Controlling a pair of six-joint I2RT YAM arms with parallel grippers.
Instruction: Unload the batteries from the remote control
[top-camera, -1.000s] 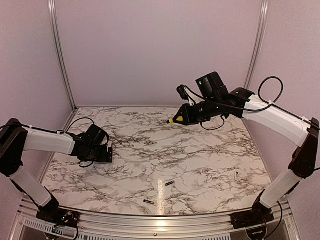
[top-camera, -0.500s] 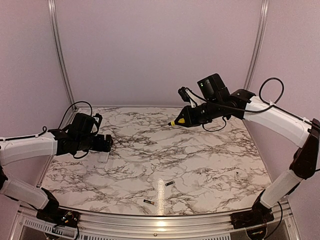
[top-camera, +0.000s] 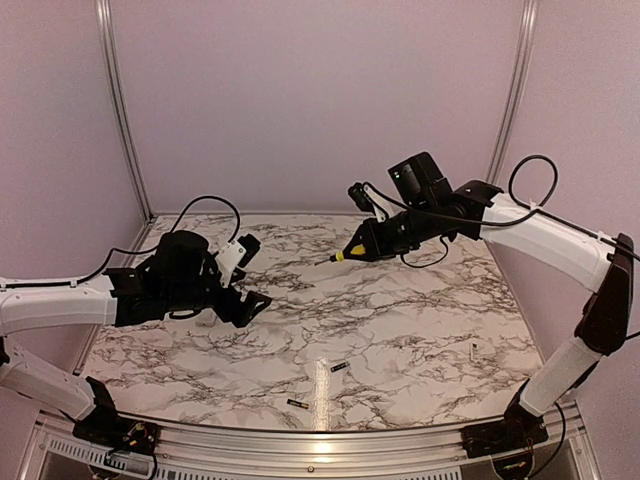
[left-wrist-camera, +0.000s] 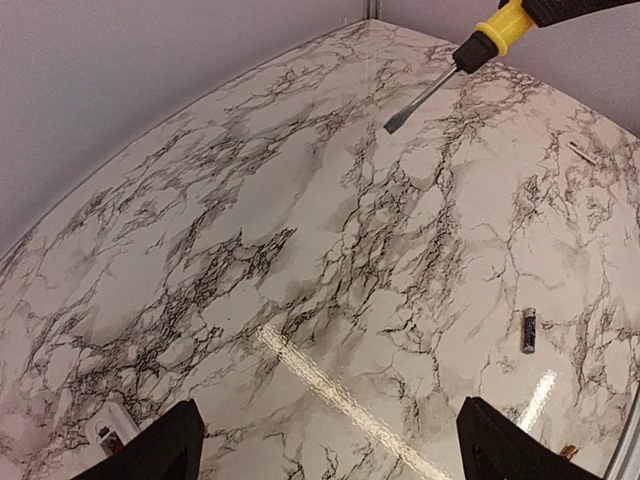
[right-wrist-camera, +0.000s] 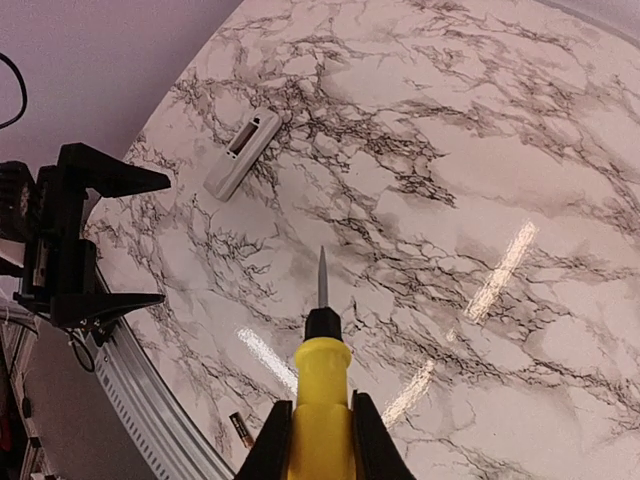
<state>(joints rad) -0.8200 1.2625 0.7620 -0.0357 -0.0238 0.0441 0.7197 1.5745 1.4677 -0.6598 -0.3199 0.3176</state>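
Left gripper (right-wrist-camera: 160, 240), jaws spread wide and empty, hangs at left in the right wrist view, and the right gripper (right-wrist-camera: 320, 440) clamps a yellow-handled screwdriver (right-wrist-camera: 320, 365) at bottom centre; should both arms converge, the blade could strike the left gripper or skid the remote control (right-wrist-camera: 243, 153). That remote control lies flat at upper left, long axis running lower left to upper right, dark recess upward. Both batteries (top-camera: 340, 367) lie at bottom centre of the top view, well apart from it.

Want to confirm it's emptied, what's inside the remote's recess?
The remote lies recess up; the slot looks dark, its contents too small to tell. Two batteries lie out on the table.
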